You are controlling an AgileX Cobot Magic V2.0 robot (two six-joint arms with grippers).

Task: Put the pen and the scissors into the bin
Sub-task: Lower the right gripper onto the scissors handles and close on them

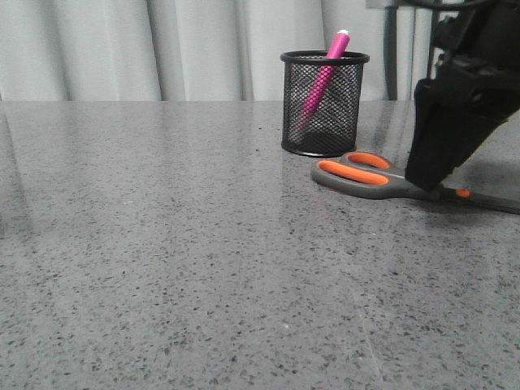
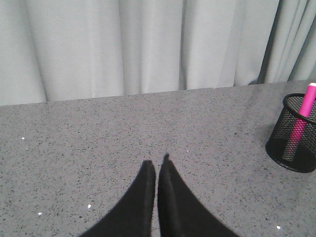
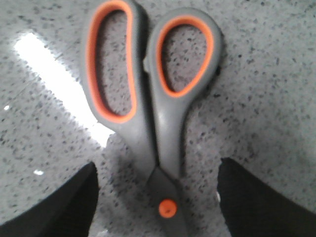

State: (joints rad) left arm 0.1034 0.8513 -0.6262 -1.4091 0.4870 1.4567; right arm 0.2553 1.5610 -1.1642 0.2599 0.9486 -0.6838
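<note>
One of two items is stowed: the bright pink pen (image 1: 323, 81) leans inside the black wire-mesh bin (image 1: 323, 104) near the table's far edge, while the grey-and-orange scissors (image 1: 382, 177) lie flat just beside it, straddled at the pivot by the released right gripper (image 3: 158, 197); the left gripper (image 2: 157, 170) sits clenched on nothing.

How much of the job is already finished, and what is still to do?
Done: the pen stands inside the bin. In hand: the right tool is open and straddles the scissors near the pivot, which lie flat on the table. Left: grasp them and put them in the bin. The left tool is shut, idle.
</note>
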